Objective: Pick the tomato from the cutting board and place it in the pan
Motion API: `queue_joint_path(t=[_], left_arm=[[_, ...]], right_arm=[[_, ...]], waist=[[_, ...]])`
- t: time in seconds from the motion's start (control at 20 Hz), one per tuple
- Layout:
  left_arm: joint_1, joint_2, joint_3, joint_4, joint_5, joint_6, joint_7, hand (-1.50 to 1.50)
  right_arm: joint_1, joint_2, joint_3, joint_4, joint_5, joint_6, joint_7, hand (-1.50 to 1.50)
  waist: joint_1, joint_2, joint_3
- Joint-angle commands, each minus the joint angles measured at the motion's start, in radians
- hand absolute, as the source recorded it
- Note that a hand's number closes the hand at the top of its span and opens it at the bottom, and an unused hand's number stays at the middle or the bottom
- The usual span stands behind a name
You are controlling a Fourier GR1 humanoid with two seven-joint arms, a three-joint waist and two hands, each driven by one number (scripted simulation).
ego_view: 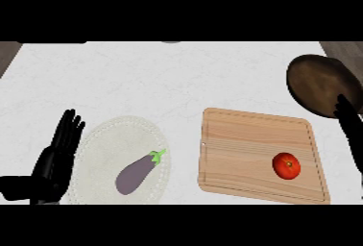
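A red tomato point(286, 166) lies on the right part of a wooden cutting board point(241, 149), near its front right corner. The dark round pan point(319, 84) sits at the far right, behind the board. My left hand point(58, 151) rests open, fingers up, at the far left, well away from the tomato. My right hand shows at the far right edge, by the pan.
A pale plate point(106, 139) with a purple eggplant point(138, 172) on it stands between my left hand and the board. White counter stretches behind the plate and board.
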Motion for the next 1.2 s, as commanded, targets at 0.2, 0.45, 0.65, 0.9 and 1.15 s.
queue_joint_path(t=[0.2, 0.45, 0.65, 0.9, 1.15], left_arm=[[-0.197, 0.136, -0.052, 0.066, -0.112, -0.091, 0.151, 0.00], [-0.287, 0.143, -0.068, 0.072, -0.104, -0.136, 0.259, 0.00], [-0.233, 0.113, -0.077, 0.053, -0.130, -0.159, 0.243, 0.00], [-0.284, 0.053, -0.076, 0.123, -0.173, -0.144, 0.257, 0.00], [-0.288, 0.071, -0.062, 0.071, -0.167, -0.154, 0.306, 0.00]], right_arm=[[-0.211, -0.028, -0.023, 0.221, -0.136, 0.263, 0.061, -1.50], [-0.125, -0.064, 0.101, 0.319, 0.256, 0.017, -0.119, 1.50], [-0.049, 0.038, 0.030, 0.378, 0.200, -0.032, -0.289, -1.50], [0.002, -0.097, 0.155, 0.211, 0.282, 0.164, -0.102, -1.50], [-0.084, -0.242, 0.206, 0.096, 0.354, 0.302, 0.146, -1.50]], waist=[[0.033, 0.010, 0.028], [0.020, 0.005, 0.028], [0.022, -0.003, 0.026], [0.012, -0.004, 0.023], [0.019, -0.007, 0.022]])
